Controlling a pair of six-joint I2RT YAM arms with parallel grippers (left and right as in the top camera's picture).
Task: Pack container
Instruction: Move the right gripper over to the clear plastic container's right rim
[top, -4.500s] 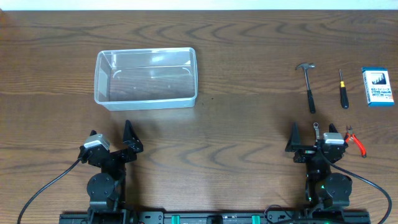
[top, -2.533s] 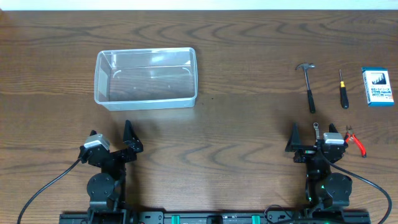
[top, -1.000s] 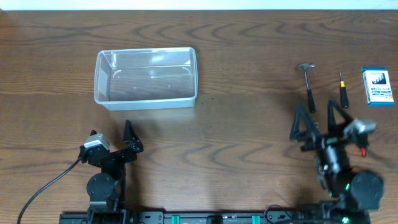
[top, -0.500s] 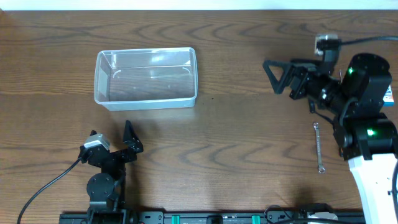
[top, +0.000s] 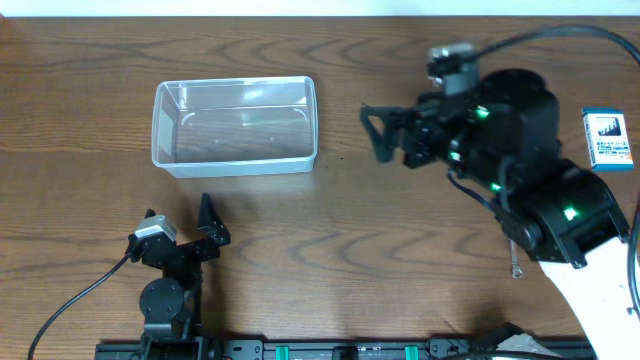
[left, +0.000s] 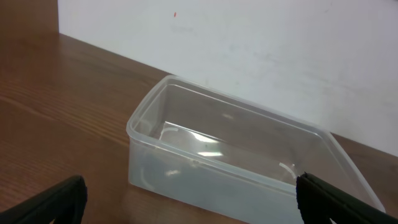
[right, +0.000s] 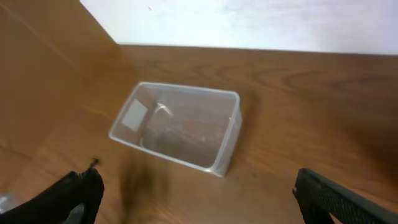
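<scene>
Jaws of the left gripper (top: 178, 218) stand wide apart by the table's near edge, holding nothing. Farther right, a wrench (top: 515, 266) pokes from under the right arm. The right gripper (top: 395, 138), spread and empty, hangs right of the container (top: 235, 125), which sits left of centre. Only the overhead view shows the blue and white box (top: 608, 139).

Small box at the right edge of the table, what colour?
The small box is blue and white; clearest in the overhead view.

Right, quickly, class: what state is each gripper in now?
Left gripper: open, holding nothing.
Right gripper: open, holding nothing.
</scene>
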